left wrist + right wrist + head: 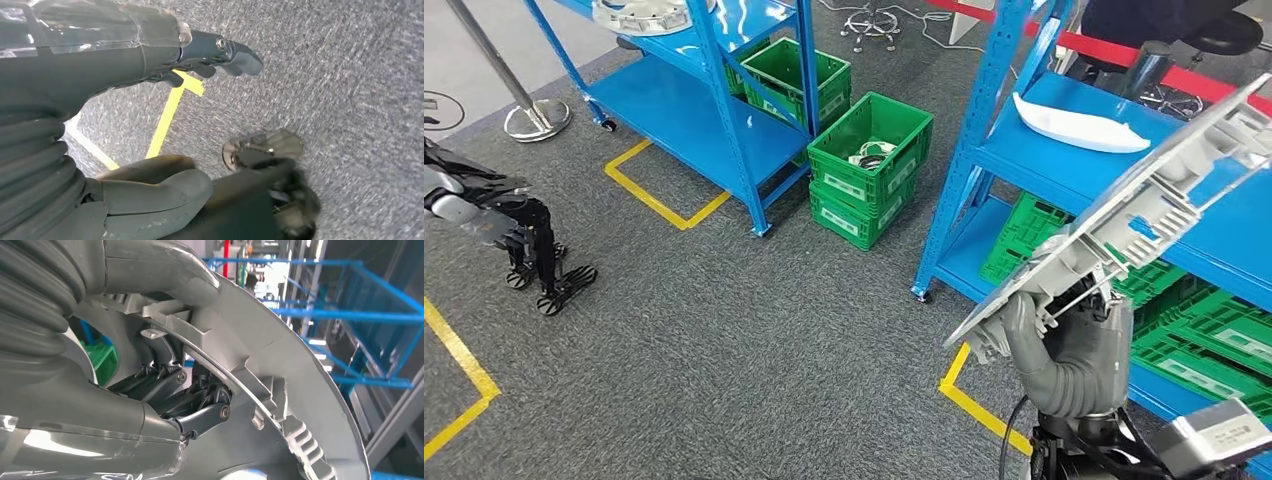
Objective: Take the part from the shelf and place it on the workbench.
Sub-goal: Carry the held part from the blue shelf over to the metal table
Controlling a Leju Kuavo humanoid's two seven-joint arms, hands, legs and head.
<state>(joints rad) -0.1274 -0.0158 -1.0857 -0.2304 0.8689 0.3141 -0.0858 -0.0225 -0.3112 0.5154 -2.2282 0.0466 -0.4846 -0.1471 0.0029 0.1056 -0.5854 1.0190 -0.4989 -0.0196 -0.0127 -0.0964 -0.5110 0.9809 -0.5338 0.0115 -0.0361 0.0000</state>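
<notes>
We judge the main risk to be the part (1124, 215) striking the blue shelf (984, 150) upright at 12 o'clock, its broad disc overhanging widely. We find the right hand (1069, 345) gripping its lower rim, the disc tilting away toward 1 o'clock. The left hand (529, 250) hangs empty, fingers apart.

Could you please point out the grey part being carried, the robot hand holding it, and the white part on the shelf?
Grey part (1144, 205): head view, on its ribbed underside.
Right robot hand (1079, 345): head view, on the grey palm beneath the part.
White part (1079, 127): head view, middle of its upper surface.
</notes>
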